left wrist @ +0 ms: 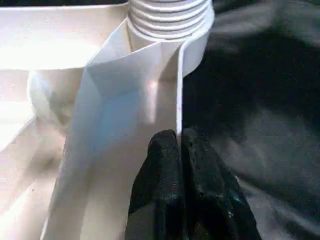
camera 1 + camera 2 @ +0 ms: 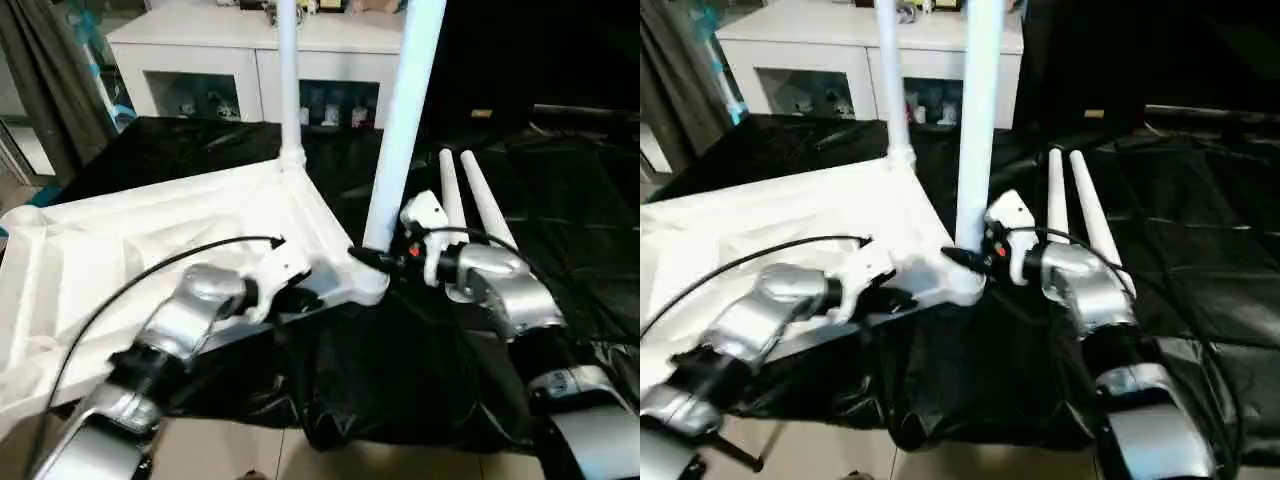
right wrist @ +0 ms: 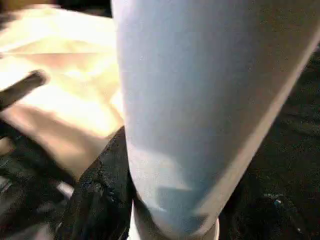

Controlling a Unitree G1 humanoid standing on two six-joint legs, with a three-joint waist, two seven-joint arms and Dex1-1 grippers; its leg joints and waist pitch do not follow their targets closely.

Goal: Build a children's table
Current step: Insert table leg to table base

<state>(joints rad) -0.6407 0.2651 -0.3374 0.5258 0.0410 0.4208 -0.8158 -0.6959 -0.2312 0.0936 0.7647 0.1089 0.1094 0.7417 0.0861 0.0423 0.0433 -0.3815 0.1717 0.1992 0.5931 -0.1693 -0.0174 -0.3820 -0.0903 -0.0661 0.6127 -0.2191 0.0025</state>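
Your tabletop (image 2: 150,250) is lying underside-up on the worktop (image 2: 560,220), which is draped in black sheeting. Two corner sockets already have legs in them: one standing leg (image 2: 289,80) in the far socket, and a second leg (image 2: 405,120) upright in the near corner socket (image 2: 368,288), right between your right jaws.

Your right gripper (image 3: 165,200) has its jaws closed around the base of that near leg, with one black finger (image 3: 100,200) pressed against its side; the other finger is hidden behind the tube. Your left gripper (image 1: 181,150) has its jaws closed, fingertips together against the thin edge wall of the tabletop, just short of the ribbed collar (image 1: 170,20) of the socket. Whether the edge is actually pinched is hard to tell.

Two spare legs (image 2: 470,215) lie side by side on the sheeting just beyond your right jaws.

Behind the worktop there's a white cabinet (image 2: 200,60) with glass fronts; small things sit inside, too blurry to name. A grey curtain (image 2: 50,80) hangs at the left. Both standing legs are cut off at the top.
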